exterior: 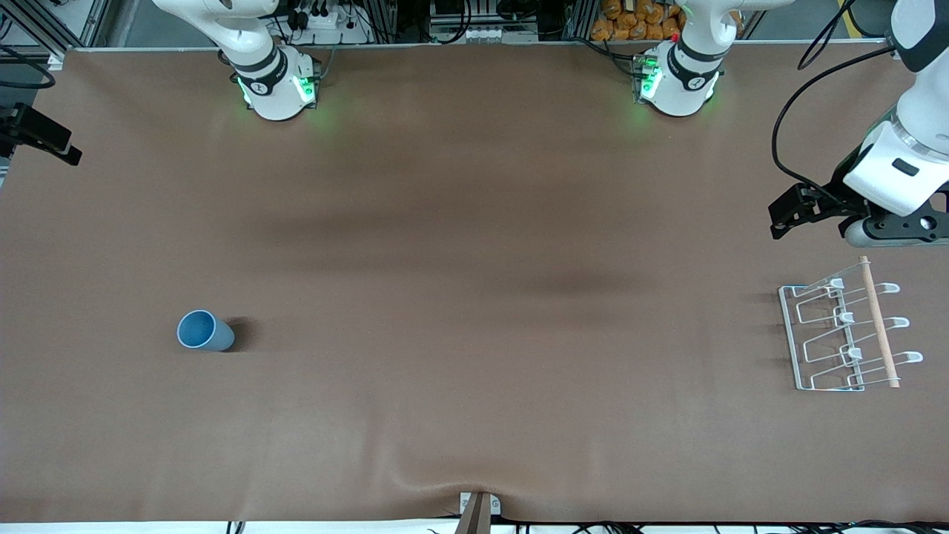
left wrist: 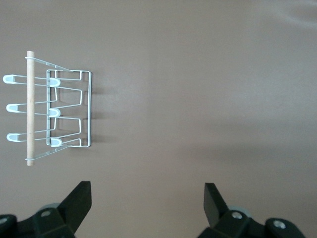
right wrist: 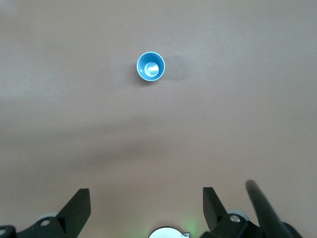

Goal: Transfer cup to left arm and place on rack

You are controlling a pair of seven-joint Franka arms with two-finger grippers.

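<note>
The light-blue cup (exterior: 204, 331) stands upright on the brown table toward the right arm's end, open end up. It also shows in the right wrist view (right wrist: 150, 66), well apart from my right gripper (right wrist: 146, 203), which is open, empty and high over the table near its own base. The right gripper is at the left edge of the front view. The white wire rack (exterior: 845, 334) with its wooden rod (exterior: 880, 322) lies at the left arm's end. My left gripper (exterior: 780, 219) hangs over bare table beside the rack (left wrist: 59, 111). It is open and empty in the left wrist view (left wrist: 147, 198).
The two arm bases (exterior: 278, 85) (exterior: 678, 81) stand along the table's edge farthest from the front camera. A black cable (exterior: 786, 126) loops by the left arm. The black right gripper juts in at the right arm's end. A bracket (exterior: 478, 512) sits at the nearest edge.
</note>
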